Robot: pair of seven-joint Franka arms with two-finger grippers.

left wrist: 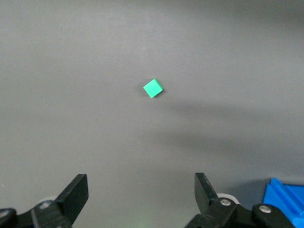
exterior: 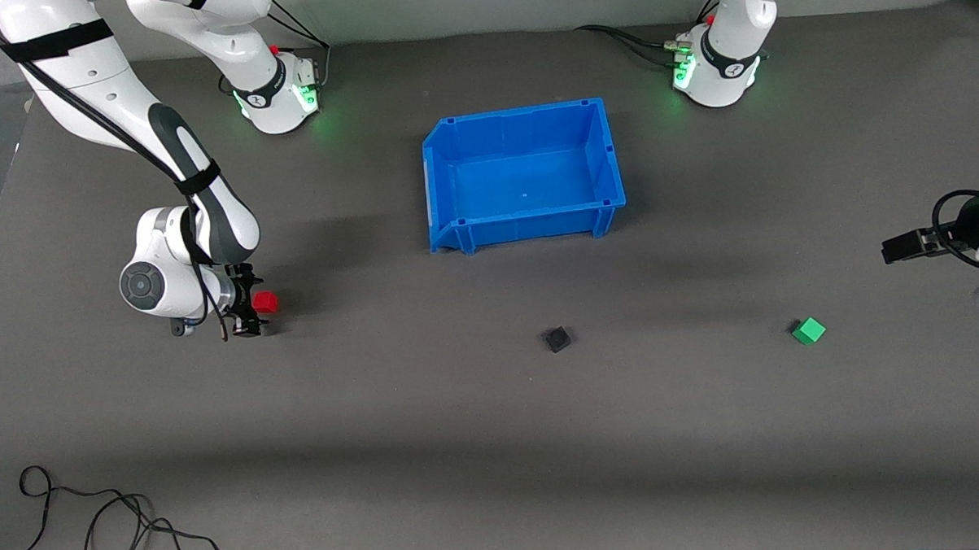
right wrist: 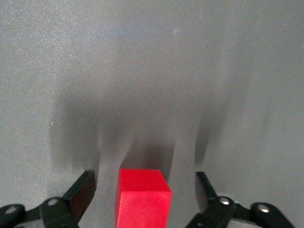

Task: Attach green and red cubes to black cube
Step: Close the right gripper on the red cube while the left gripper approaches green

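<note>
The red cube sits on the grey mat at the right arm's end of the table. My right gripper is low around it, open. In the right wrist view the red cube stands between the two fingers, with a gap on each side. The green cube lies near the left arm's end. My left gripper hangs open and empty above the mat, off to the side of it. The left wrist view shows the green cube well ahead of the open fingers. The black cube lies mid-table.
A blue bin stands empty mid-table, farther from the front camera than the black cube; its corner shows in the left wrist view. Loose black cables lie at the front edge toward the right arm's end.
</note>
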